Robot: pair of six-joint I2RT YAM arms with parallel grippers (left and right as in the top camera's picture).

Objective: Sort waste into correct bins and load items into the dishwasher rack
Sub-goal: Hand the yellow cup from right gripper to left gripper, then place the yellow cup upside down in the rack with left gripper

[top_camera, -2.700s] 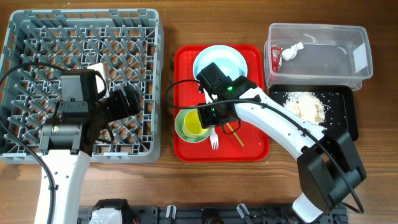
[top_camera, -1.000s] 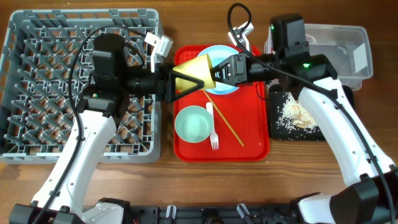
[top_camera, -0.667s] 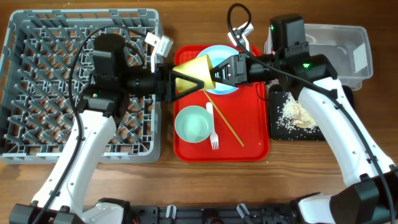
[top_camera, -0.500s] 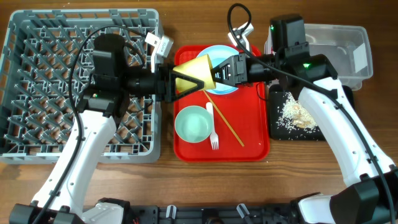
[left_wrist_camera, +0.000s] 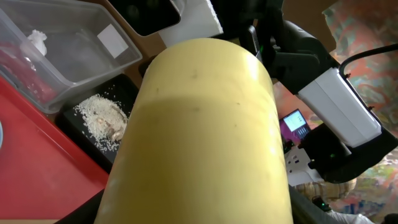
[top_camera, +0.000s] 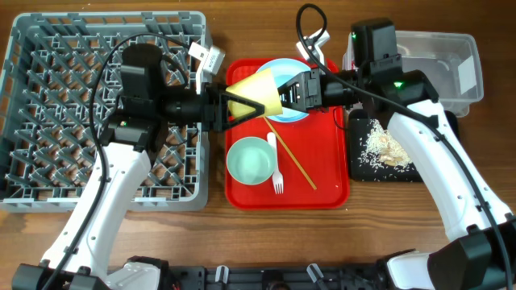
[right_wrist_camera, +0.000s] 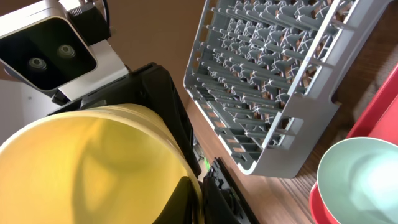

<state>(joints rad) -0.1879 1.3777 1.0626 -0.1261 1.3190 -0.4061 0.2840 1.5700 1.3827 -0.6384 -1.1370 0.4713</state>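
Note:
The yellow-green cup (top_camera: 254,93) hangs on its side above the red tray, held by its rim. My left gripper (top_camera: 221,108) is closing on its base end, and the cup (left_wrist_camera: 199,137) fills the left wrist view. My right gripper (top_camera: 284,95) is shut on its rim, one finger inside the cup (right_wrist_camera: 93,162) and one outside. The pale green bowl (top_camera: 250,160), white fork (top_camera: 276,167) and chopsticks (top_camera: 294,163) lie on the tray. The pale blue plate (top_camera: 294,74) is partly hidden under the arms. The grey dishwasher rack (top_camera: 48,48) stands at the left.
The red tray (top_camera: 330,181) sits mid-table. The clear tub (top_camera: 439,68) at the back right holds a white tissue (left_wrist_camera: 34,40). The black tray (top_camera: 439,137) in front of it holds rice scraps (top_camera: 385,145). The right arm crosses both bins.
Since 2.7 s ago the cup has left the green bowl and now hangs between both grippers above the tray. In the last second it has shifted slightly to the right.

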